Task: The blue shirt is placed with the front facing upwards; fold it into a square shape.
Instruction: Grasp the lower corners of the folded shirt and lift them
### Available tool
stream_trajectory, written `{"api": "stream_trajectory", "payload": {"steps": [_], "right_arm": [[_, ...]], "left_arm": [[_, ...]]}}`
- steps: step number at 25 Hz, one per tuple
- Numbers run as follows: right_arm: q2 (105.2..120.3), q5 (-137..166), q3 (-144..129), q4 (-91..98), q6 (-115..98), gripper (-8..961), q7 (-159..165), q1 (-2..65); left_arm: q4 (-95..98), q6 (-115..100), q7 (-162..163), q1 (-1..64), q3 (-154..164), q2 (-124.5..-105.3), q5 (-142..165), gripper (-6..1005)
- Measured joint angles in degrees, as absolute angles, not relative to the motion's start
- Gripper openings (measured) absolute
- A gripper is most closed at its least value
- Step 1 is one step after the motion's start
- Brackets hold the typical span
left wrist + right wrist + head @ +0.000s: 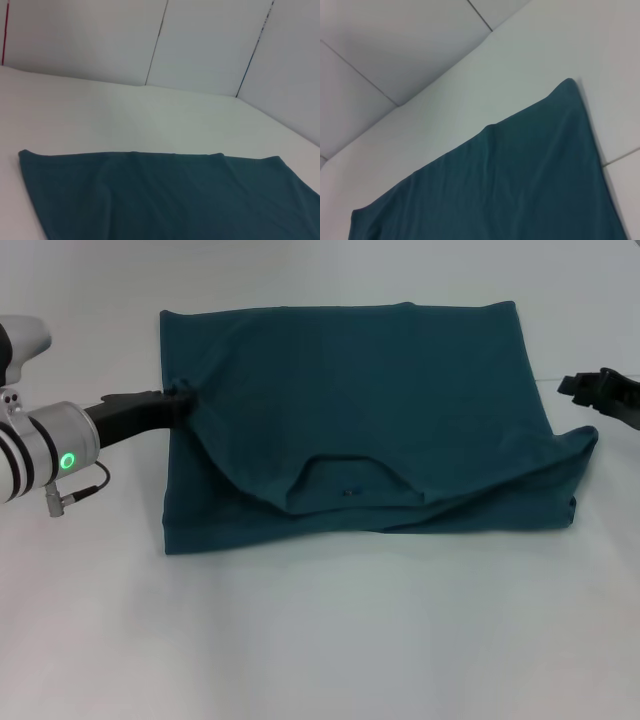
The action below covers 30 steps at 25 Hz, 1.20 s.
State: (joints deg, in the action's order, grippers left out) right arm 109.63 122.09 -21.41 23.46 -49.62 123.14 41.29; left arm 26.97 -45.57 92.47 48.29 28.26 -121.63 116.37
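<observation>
The blue shirt (pixel 380 390) lies on the white table (pixel 320 640), folded over itself into a rough rectangle. Its round collar (pixel 350 472) shows near the front edge, and a small print is visible inside it. My left gripper (pixel 183 398) is at the shirt's left edge, shut on a pinch of cloth, with creases running out from that spot. My right gripper (pixel 585 382) hangs nearly shut just off the shirt's right edge, touching nothing. The near right corner (pixel 585 445) of the shirt is puckered. Both wrist views show only flat teal cloth (pixel 175 200) (pixel 520 190) on the table.
White wall panels (pixel 210 45) stand behind the table's far edge. Bare tabletop (pixel 90 620) surrounds the shirt on every side.
</observation>
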Motion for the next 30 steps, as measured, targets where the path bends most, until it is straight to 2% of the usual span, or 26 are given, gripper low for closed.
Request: {"api": "stream_trajectory", "payload": {"steps": [5,7,12,15,18,21,30], "right_arm": [[109.58,121.83,-21.47,23.90,-51.89,276,121.43,40.83],[109.57,121.55,-21.48,24.66,-53.26,376,120.87,40.48],[110.15,121.35,-21.55,29.30,-59.46,613,118.84,37.80],[111.54,120.61,-21.14,33.25,-63.58,741,116.96,35.13],[112.81,117.06,-21.13,35.51,-67.16,766,113.50,32.24],[113.39,113.45,-21.07,35.96,-70.36,790,110.28,29.48],[114.20,110.40,-21.24,35.68,-72.21,813,108.25,26.23]], "left_arm": [[27.25,-43.93,92.27,48.22,28.30,-121.70,116.37,182],[27.96,-43.73,92.31,47.99,28.32,-121.72,116.38,200],[32.19,-46.60,94.65,45.24,29.59,-122.22,116.72,425],[37.38,-49.64,98.85,40.65,34.45,-123.51,116.82,540],[40.56,-49.88,102.36,36.06,41.21,-124.23,116.72,655],[40.93,-49.99,105.00,33.60,44.56,-124.31,116.96,689],[39.01,-48.30,106.19,31.77,48.04,-124.58,117.75,681]]}}
